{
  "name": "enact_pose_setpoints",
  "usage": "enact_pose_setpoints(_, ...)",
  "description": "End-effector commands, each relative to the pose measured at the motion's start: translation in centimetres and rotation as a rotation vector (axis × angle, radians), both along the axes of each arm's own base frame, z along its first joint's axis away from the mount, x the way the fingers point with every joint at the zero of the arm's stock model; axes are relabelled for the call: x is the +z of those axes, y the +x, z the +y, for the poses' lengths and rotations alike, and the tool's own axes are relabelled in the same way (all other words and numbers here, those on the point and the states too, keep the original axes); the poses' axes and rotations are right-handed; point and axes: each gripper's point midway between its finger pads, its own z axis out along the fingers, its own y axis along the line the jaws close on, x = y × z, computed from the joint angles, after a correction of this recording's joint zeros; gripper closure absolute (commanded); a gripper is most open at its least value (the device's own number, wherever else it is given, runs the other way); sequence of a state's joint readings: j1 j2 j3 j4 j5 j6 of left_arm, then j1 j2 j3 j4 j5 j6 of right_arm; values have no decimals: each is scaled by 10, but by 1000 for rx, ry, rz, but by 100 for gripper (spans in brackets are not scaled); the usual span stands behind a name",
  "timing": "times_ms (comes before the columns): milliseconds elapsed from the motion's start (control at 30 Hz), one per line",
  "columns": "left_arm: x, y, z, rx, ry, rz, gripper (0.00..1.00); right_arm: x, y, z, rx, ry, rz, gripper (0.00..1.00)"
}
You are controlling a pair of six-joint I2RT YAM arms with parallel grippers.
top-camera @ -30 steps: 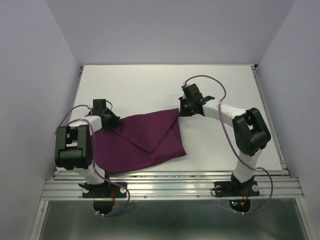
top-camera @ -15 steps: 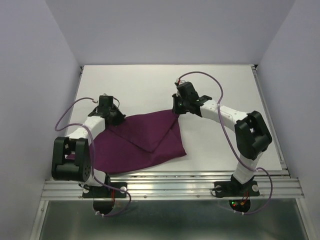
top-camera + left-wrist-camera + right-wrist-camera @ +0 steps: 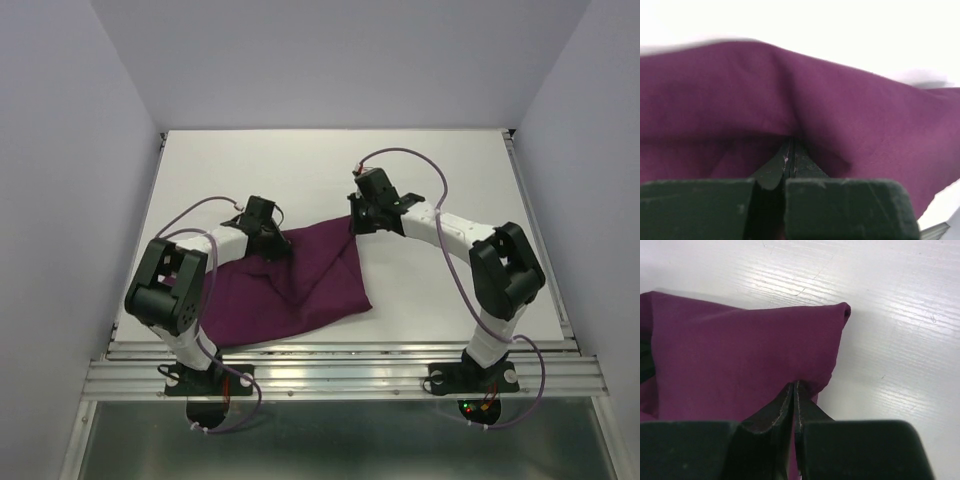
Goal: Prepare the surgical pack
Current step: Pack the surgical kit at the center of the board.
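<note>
Leftward a second ago, the left gripper (image 3: 272, 238) has since swung inward across the deep-purple cloth drape (image 3: 300, 295), dragging the drape's far-left corner toward its middle, so the drape's left part now lies doubled over and its outline is narrower. Meanwhile the right gripper (image 3: 356, 224) has hardly shifted and sits at the drape's far-right corner. A white tabletop (image 3: 450, 180) lies under the drape, bare well beyond the drape's far and right edges, with little showing past its near edge.

Left wrist view: the left gripper (image 3: 789, 159) has its jaws pressed fully together, with a raised fold of the purple drape (image 3: 865, 115) pinched between the tips; the cloth bunches in creases that run out from the pinch and fills about half the view.

Right wrist view: the right gripper (image 3: 795, 396) is likewise clamped to a thin slit on the drape's (image 3: 740, 350) edge, just near of its rolled corner; the scratched white tabletop (image 3: 890, 315) spreads past the drape's far and right sides
</note>
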State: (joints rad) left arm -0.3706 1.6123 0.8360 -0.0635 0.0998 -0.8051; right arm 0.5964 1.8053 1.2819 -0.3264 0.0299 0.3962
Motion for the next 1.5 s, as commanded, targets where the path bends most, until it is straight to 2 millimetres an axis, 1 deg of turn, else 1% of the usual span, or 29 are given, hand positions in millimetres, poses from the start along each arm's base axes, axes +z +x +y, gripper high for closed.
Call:
enact_pose_setpoints(0,-14,13,-21,-41,6,8,100,42,4,-4,-23,37,-92,91)
enact_pose_setpoints(33,-18,12,-23,-46,9,19,100,49,3,-6,-27,41,-105,91)
enact_pose_setpoints(100,-11,13,-26,-52,9,4,100,53,-1,-12,-33,34,-116,91)
enact_pose_setpoints(167,9,18,-18,-22,36,-41,100,66,-4,-15,-38,43,-140,91)
enact_pose_setpoints(200,14,15,-12,-10,65,-33,100,68,-5,-18,-43,41,-146,91)
enact_pose_setpoints(233,31,26,-4,24,102,-83,100,78,-7,-20,-46,50,-163,90)
enact_pose_setpoints(333,49,34,4,40,152,-114,100,87,-10,-23,-53,58,-177,90)
enact_pose_setpoints(367,58,41,2,42,148,-137,100,92,-12,-24,-51,64,-186,90)
enact_pose_setpoints(400,54,44,3,43,163,-125,100,94,-13,-24,-49,66,-185,90)
enact_pose_setpoints(467,61,55,-2,36,163,-139,100,91,-19,-27,-48,61,-170,90)
enact_pose_setpoints(500,61,58,-3,32,164,-138,100,90,-21,-28,-49,62,-166,90)
enact_pose_setpoints(533,53,60,-5,27,172,-118,100,93,-23,-29,-50,69,-170,90)
enact_pose_setpoints(567,55,66,-7,24,170,-123,100,88,-27,-32,-53,65,-159,90)
enact_pose_setpoints(600,52,67,-8,23,173,-116,100,88,-28,-33,-58,66,-160,90)
enact_pose_setpoints(633,44,67,-7,23,183,-94,100,90,-30,-34,-62,69,-162,90)
enact_pose_setpoints(867,25,65,-6,35,191,-67,100,88,-37,-40,-73,65,-152,89)
enact_pose_setpoints(900,24,67,-8,33,186,-69,100,87,-38,-41,-74,65,-149,89)
enact_pose_setpoints(933,14,68,-11,23,181,-55,100,87,-39,-41,-75,65,-147,89)
enact_pose_setpoints(1000,5,71,-17,7,159,-55,100,88,-41,-42,-77,70,-148,89)
enact_pose_setpoints(1033,-2,75,-24,-9,138,-59,100,87,-42,-43,-80,69,-144,89)
enact_pose_setpoints(1100,-5,79,-29,-25,131,-58,100,89,-44,-44,-81,72,-143,89)
enact_pose_setpoints(1133,-8,78,-30,-35,137,-50,100,88,-45,-44,-81,72,-139,89)
enact_pose_setpoints(1200,-4,74,-26,-31,158,-48,100,89,-48,-47,-86,74,-139,89)
enact_pose_setpoints(1233,13,74,-21,-9,177,-85,100,91,-49,-47,-87,75,-143,89)
enact_pose_setpoints(1300,28,66,-11,21,213,-110,100,92,-51,-49,-92,77,-146,89)
enact_pose_setpoints(1333,49,60,-3,46,234,-145,100,94,-52,-50,-92,84,-151,89)
enact_pose_setpoints(1400,57,41,3,48,245,-132,100,94,-54,-49,-86,89,-145,89)
enact_pose_setpoints(1433,71,34,3,48,234,-155,100,94,-55,-49,-84,95,-147,89)
enact_pose_setpoints(1467,64,19,2,28,239,-133,100,93,-56,-49,-85,97,-144,89)
